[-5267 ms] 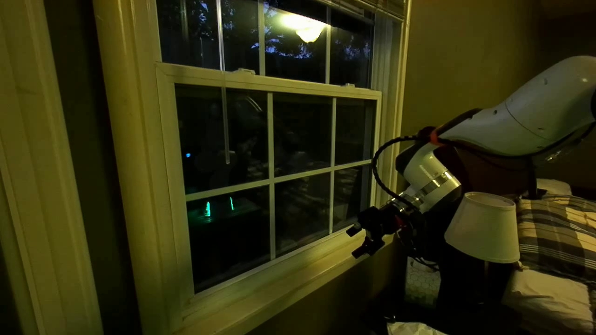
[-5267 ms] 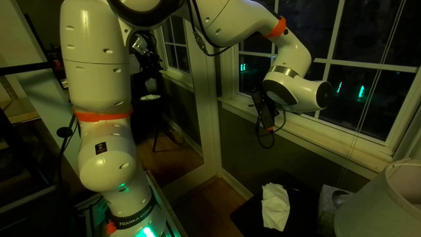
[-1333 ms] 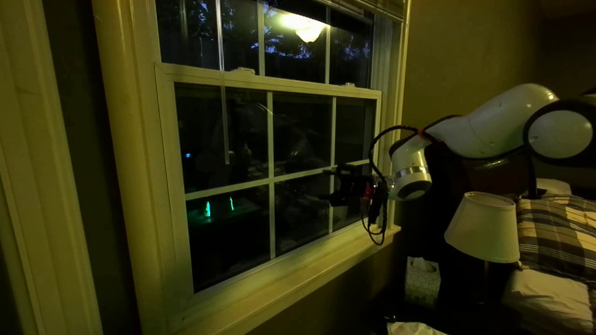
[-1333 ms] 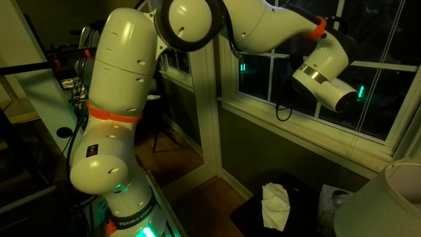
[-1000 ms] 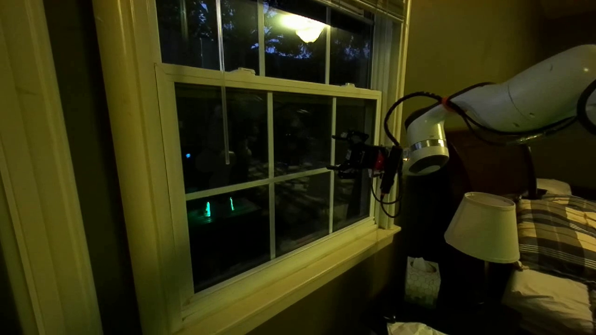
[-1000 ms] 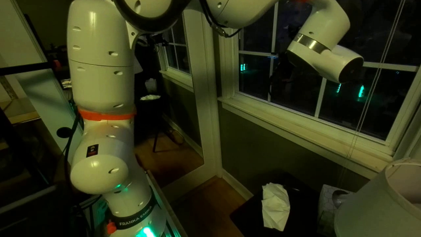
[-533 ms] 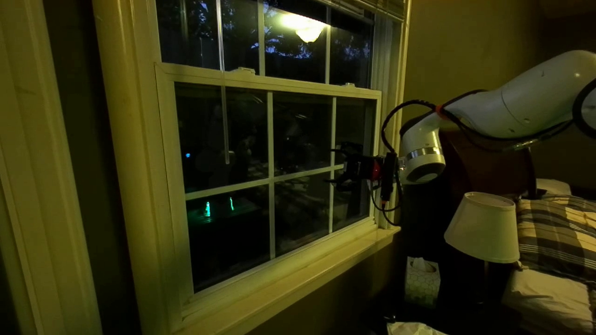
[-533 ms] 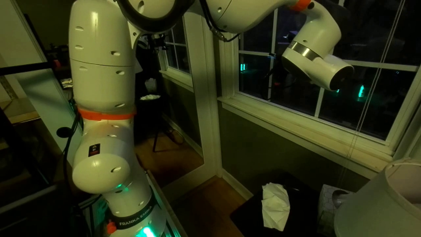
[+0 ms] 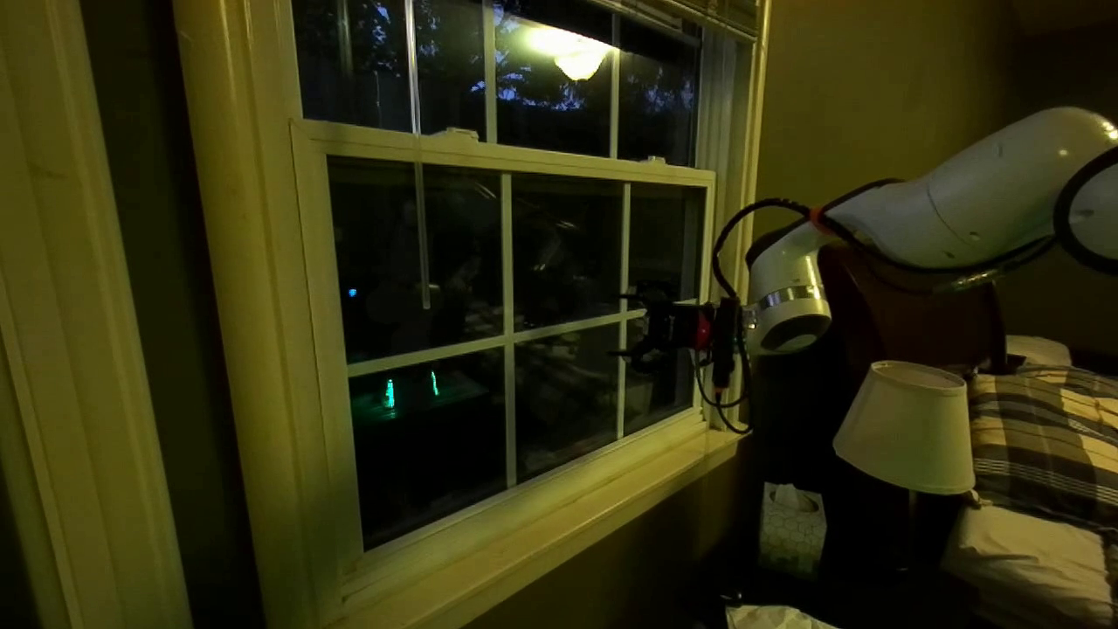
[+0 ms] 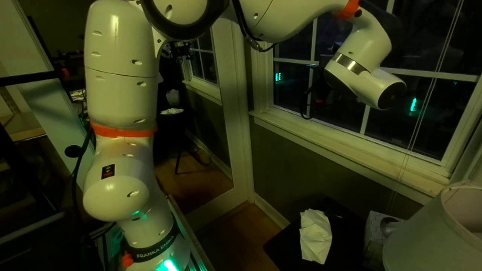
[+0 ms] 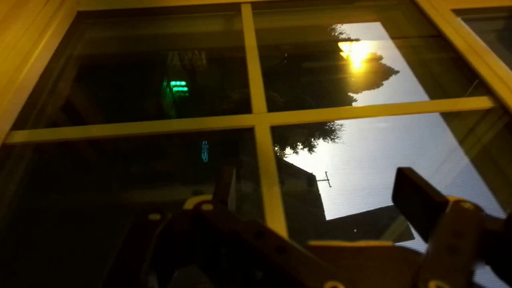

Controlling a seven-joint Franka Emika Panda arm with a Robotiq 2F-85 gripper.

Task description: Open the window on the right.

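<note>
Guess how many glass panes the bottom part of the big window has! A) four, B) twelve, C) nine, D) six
D: in an exterior view, two upright muntins and one crosswise muntin split the lower sash into two rows of three panes.

In an exterior view, the rectangular cream-framed window (image 10: 420, 72) has glossy glass (image 10: 395, 130), and crumpled white paper (image 10: 315, 237) at five o'clock looks matt.

FRANKA EMIKA on black band (image 10: 154, 248) of robot arm (image 10: 122, 94), sticker (image 10: 108, 171) illegible
</note>
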